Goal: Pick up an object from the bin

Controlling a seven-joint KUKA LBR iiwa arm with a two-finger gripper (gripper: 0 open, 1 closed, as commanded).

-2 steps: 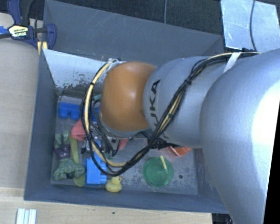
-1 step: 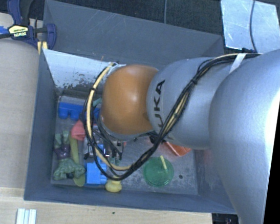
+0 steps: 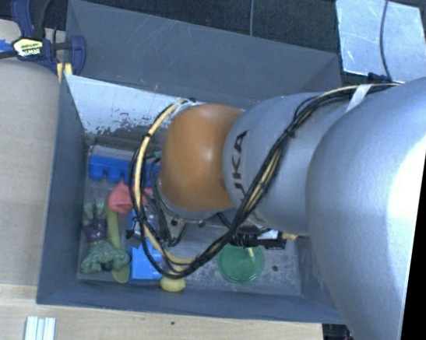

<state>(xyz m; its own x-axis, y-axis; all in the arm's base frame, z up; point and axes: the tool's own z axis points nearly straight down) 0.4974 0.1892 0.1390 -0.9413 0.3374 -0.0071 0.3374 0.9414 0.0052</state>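
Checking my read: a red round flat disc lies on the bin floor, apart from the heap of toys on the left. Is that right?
Not quite: the round flat disc is green, not red. The camera view shows it lying on the floor of the grey metal bin, apart from the heap of toys on the left.

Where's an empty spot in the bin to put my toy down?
There's bare floor just right of the green disc, before the bin's wall. The left side is crowded: a blue brick, pink piece and green toys heaped beside the arm.

Grey bin (image 3: 206, 54), arm (image 3: 328, 189) above, toys (image 3: 113, 226) heaped left
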